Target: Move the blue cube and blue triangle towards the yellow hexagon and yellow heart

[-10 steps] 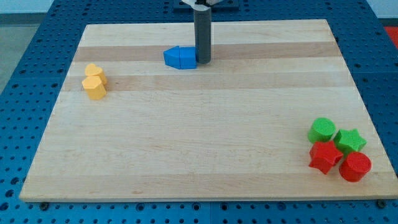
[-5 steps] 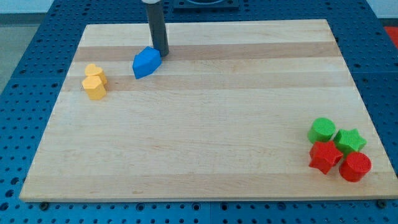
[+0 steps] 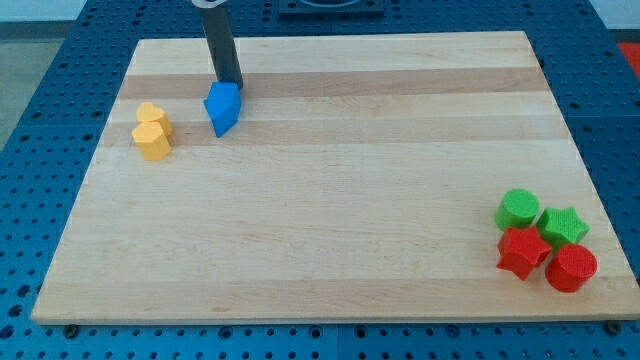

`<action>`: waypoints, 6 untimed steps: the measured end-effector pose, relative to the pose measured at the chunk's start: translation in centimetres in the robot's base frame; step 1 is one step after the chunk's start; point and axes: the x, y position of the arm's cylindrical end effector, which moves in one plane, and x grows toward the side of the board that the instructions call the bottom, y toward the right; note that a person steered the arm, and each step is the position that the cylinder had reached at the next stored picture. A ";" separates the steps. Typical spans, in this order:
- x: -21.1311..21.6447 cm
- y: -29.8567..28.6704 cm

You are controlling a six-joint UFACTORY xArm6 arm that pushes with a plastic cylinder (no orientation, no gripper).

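Observation:
The blue cube (image 3: 224, 100) and the blue triangle (image 3: 220, 121) sit pressed together as one clump in the upper left of the wooden board (image 3: 330, 200). The triangle points toward the view's bottom. My tip (image 3: 230, 83) touches the clump's top edge, just above the cube. The yellow heart (image 3: 151, 113) and the yellow hexagon (image 3: 153, 141) sit touching each other at the left, a short gap to the left of the blue clump.
At the lower right corner sit a green cylinder (image 3: 518, 209), a green star (image 3: 563, 225), a red star (image 3: 522, 251) and a red cylinder (image 3: 571, 267), all close together. The board's top edge lies just above my tip.
My tip has swept left along the top of the board. It pushed the two blue blocks left and turned them, so they now stand much closer to the yellow pair.

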 end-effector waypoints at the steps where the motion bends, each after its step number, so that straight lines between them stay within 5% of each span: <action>1: 0.7 0.0; 6: 3.2 0.4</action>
